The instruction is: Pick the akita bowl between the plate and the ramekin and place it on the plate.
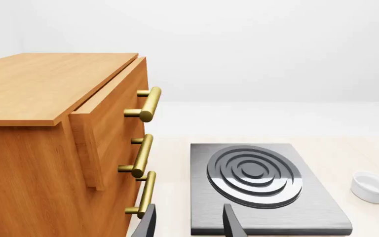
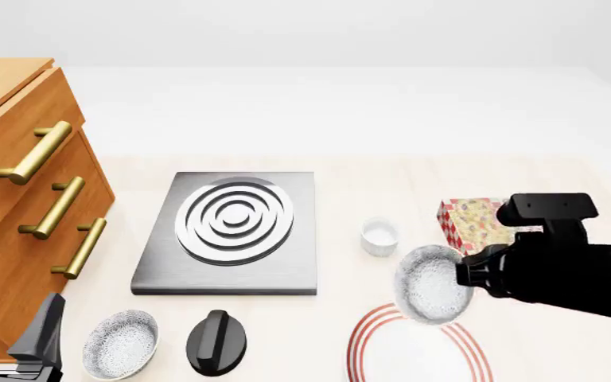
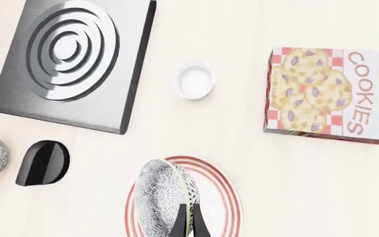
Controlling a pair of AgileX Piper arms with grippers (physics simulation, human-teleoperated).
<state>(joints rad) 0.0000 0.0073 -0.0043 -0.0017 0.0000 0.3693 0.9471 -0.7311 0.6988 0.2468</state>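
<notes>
Two speckled bowls in view. One, the akita bowl [image 2: 433, 284], is off the table, tipped on edge, its white inside facing left in the front view. Right gripper [image 3: 188, 224] has its rim pinched between closed fingers; in the right wrist view the bowl sits over the plate [image 3: 226, 197]. Plate with red rings lies at the near table edge, right of centre. Ramekin [image 2: 380, 236] stands beyond the plate, apart from it, just left of the cookie box [image 2: 476, 223].

Twin bowl [image 2: 121, 343] rests upright near the front left, beside a black knob [image 2: 217, 342]. Stove burner plate [image 2: 231, 231] lies mid-table; wooden drawer cabinet [image 2: 13, 183] with brass handles at far left.

Left gripper [image 1: 188, 224] hangs low at the front left, fingers parted, nothing between them.
</notes>
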